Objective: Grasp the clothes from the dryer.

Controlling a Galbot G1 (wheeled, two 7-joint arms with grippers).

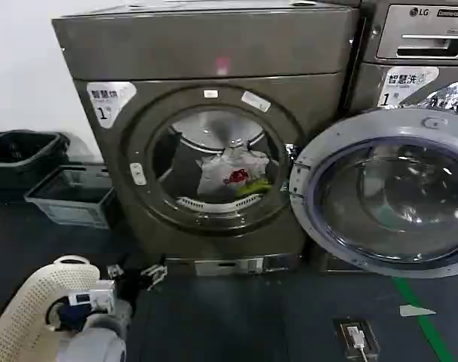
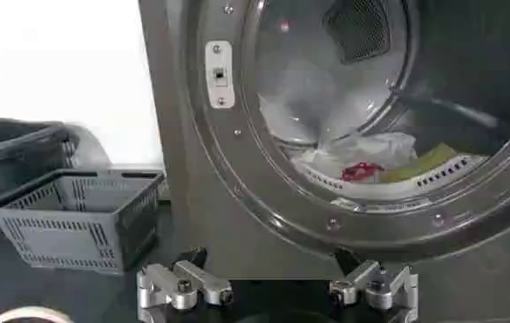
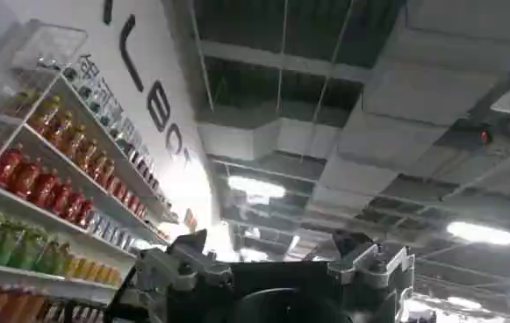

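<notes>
My left gripper [image 1: 134, 275] hangs spread at lower left, low before the dryer [image 1: 213, 53]. The clothes [image 1: 232, 175] lie mid-frame inside its drum, door [image 1: 387, 192] open. My right gripper [image 3: 276, 268], spread, points ceilingward.

- The left arm sits low at the robot's left side, a white perforated basket standing beside it.
- The left end effector [image 1: 134, 274] is held low, near the floor, pointing ahead; in the left wrist view [image 2: 276, 288] its two metal fingers [image 2: 184, 283] stand wide apart with nothing between them.
- The right end effector [image 3: 276, 268] points upward toward the ceiling, and its two fingers [image 3: 373, 263] are likewise spread apart and hold nothing.
</notes>
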